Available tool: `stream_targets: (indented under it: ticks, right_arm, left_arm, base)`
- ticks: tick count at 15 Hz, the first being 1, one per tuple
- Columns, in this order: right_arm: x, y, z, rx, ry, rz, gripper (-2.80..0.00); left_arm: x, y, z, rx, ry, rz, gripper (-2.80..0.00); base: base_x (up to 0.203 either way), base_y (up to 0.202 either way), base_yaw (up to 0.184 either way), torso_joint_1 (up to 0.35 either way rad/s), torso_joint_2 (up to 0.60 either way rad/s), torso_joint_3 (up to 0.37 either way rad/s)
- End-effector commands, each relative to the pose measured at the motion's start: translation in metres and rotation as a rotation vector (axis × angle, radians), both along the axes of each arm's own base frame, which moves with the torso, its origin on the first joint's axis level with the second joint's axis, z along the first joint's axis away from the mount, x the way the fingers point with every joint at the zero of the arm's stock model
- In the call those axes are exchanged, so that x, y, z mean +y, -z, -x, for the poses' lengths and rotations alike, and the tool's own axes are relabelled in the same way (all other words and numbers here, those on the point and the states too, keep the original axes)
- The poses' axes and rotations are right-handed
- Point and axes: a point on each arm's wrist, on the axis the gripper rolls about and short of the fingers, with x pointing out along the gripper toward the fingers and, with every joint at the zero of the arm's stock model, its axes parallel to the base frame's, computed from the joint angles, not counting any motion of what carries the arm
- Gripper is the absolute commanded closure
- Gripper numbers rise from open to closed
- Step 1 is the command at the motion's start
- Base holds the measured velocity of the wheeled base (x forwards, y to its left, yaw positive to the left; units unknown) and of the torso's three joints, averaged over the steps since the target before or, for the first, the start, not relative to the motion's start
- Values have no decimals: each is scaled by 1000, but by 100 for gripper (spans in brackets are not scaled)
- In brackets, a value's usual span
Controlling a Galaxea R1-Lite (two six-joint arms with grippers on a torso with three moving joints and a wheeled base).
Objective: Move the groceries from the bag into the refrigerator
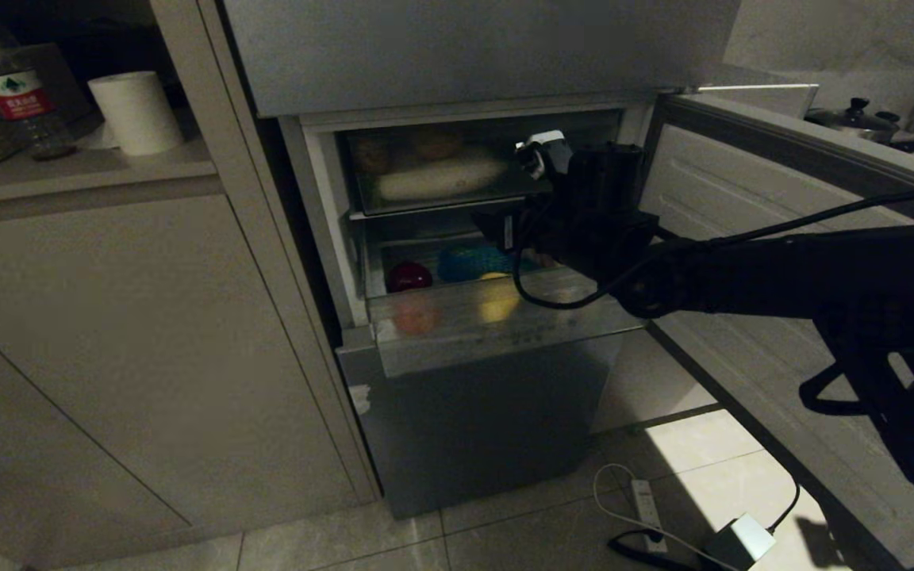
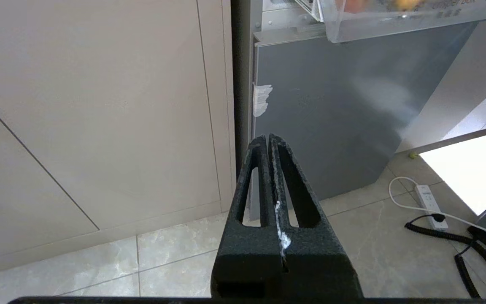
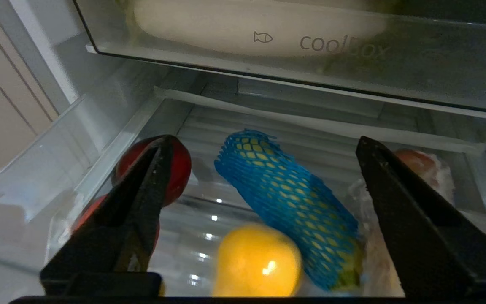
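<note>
The refrigerator (image 1: 473,428) has one door open, and its clear crisper drawer (image 1: 497,325) is pulled out. In the drawer lie a red apple (image 3: 179,169), a yellow item in blue foam net (image 3: 285,190) and a yellow fruit (image 3: 255,261). At the far right is a pale wrapped lump (image 3: 420,164). My right gripper (image 3: 264,139) hangs open just over the drawer with nothing between its fingers. A long pale item (image 1: 441,178) rests in the box above. My left gripper (image 2: 267,136) is shut and empty, low by the fridge's bottom door (image 2: 331,114). The bag is out of view.
The open fridge door (image 1: 743,238) stands behind my right arm (image 1: 743,270). A red-labelled water bottle (image 1: 17,87) and a paper roll (image 1: 136,111) sit on the shelf at left. A power strip (image 1: 647,511) and cables lie on the floor.
</note>
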Motion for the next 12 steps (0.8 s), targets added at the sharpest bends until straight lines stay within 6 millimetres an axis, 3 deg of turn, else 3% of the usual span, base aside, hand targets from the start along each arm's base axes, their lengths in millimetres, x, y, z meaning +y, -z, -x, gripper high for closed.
stream_targets:
  ticks: [1,3,5,7,10,12]
  right_arm:
    - [4,7,-5,-1,-1,2,-280]
    - [0,-7,2,-18,2,-9,-280]
    - [-18,-48,24,-67,13,-36,-280]
    - [-49,-93,60,-98,36,-50,-280]
    - [-109,-148,152,-129,83,-64,-280]
    - [-153,-159,220,-111,210,-59,-280]
  left_arm:
    - [0,0,0,-1,0,0,0]
    - [0,0,0,-1,0,0,0]
    - [0,0,0,-1,0,0,0]
    - [0,0,0,-1,0,0,0]
    - [0,0,0,-1,0,0,0]
    - [0,0,0,-1,0,0,0]
  base:
    - [0,0,0,0,0,0]
    - [0,0,0,0,0,0]
    - [0,0,0,0,0,0]
    - [0,0,0,0,0,0]
    - [0,0,0,0,0,0]
    - [0,0,0,0,0,0]
